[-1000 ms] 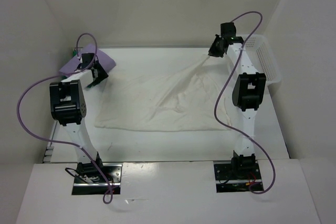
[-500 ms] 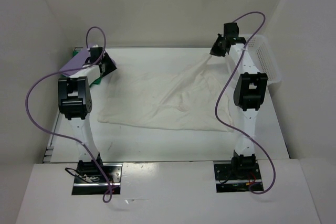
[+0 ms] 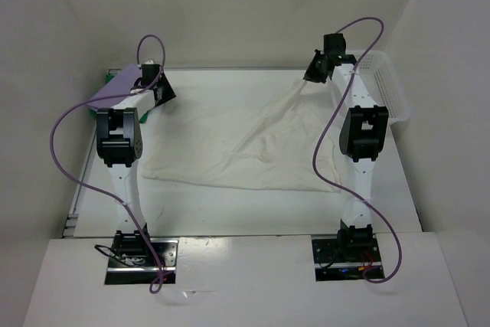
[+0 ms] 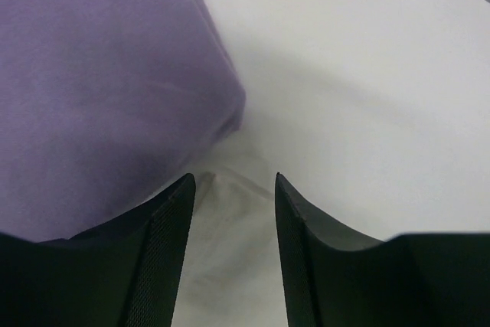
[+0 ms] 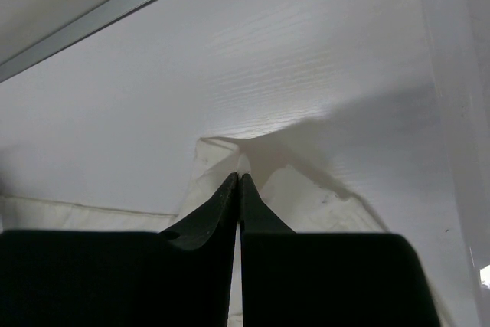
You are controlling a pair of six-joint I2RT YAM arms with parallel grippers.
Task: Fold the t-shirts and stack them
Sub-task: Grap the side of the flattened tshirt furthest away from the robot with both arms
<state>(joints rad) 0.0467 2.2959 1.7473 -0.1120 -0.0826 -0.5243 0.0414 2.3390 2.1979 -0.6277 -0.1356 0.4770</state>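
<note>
The cream-white t-shirt (image 3: 245,151) lies spread across the middle of the table (image 3: 230,208), its long axis running left to right and its near hem roughly parallel to the near edge. Toward the far right corner the cloth rises off the surface in a taut ridge up to the right gripper (image 5: 239,179), whose fingers are pressed together on that far right corner of the shirt, just beside the white basket (image 3: 387,86). At the far left, the left gripper (image 4: 233,183) hangs with its fingers apart, holding nothing. A cream corner sits directly below the gap and slightly ahead of the tips. The lavender t-shirt (image 4: 92,74) lies just left of it, its edge touching or overlapping the cream cloth, with the green t-shirt (image 3: 108,79) peeking out beneath at the far left corner. The left arm is plainly the nearer one to that loose corner; it likely needs to drop straight down without catching lavender fabric.
</note>
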